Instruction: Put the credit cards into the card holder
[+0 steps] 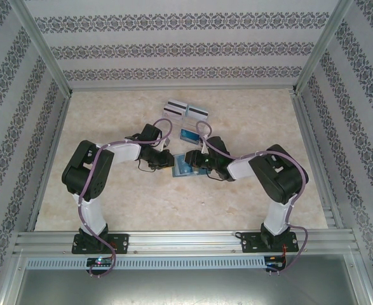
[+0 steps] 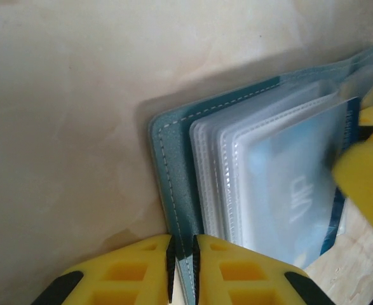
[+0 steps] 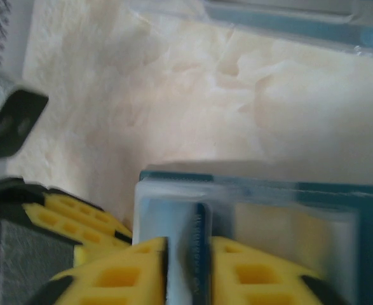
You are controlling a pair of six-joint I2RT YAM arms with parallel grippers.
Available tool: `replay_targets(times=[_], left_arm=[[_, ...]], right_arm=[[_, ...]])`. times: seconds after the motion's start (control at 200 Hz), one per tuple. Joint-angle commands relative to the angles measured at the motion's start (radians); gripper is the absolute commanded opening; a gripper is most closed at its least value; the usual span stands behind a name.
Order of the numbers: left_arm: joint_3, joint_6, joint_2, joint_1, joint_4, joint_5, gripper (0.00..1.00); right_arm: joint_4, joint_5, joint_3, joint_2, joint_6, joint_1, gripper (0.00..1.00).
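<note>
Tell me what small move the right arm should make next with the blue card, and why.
Probably ease the right gripper forward to slide the blue card fully into its clear sleeve. The card's edge sits between that gripper's fingers and looks only partly in, while the left gripper pinches the cover of the card holder, steadying it.

My worktop [image 1: 103, 203] is pale, marbled cream, evenly lit. Around me on three sides stand walls [image 1: 186, 51] papered in grey floral bands, with an aluminium rail [image 1: 186, 240] along the near edge.
</note>
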Motion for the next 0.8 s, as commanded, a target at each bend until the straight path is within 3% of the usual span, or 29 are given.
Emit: replay_targets(times=[0.0,0.1,0.3,0.48,0.639,0.794], left_arm=[[-0.019,-0.005,0.030,-0.033,0.036,0.016,0.18],[-0.015,0.002,0.030,-0.032,0.026,0.009,0.17],[-0.005,0.010,0.030,-0.030,0.013,0.001,0.17],[-0.005,0.005,0.032,-0.031,0.018,0.002,0.17],[0.002,0.004,0.037,-0.030,0.017,0.003,0.17],[0.006,0.002,0.038,-0.031,0.018,0.006,0.17]], right_arm=[[-0.144,0.011,0.019,-0.060,-0.070,0.020,0.36],[-0.249,0.012,0.040,-0.123,-0.107,-0.001,0.44],[-0.462,0.005,0.102,-0.238,-0.206,-0.043,0.48],[-0.574,-0.063,0.146,-0.261,-0.234,-0.069,0.44],[-0.604,-0.122,0.177,-0.193,-0.221,-0.038,0.36],[-0.613,-0.115,0.208,-0.101,-0.224,-0.015,0.36]])
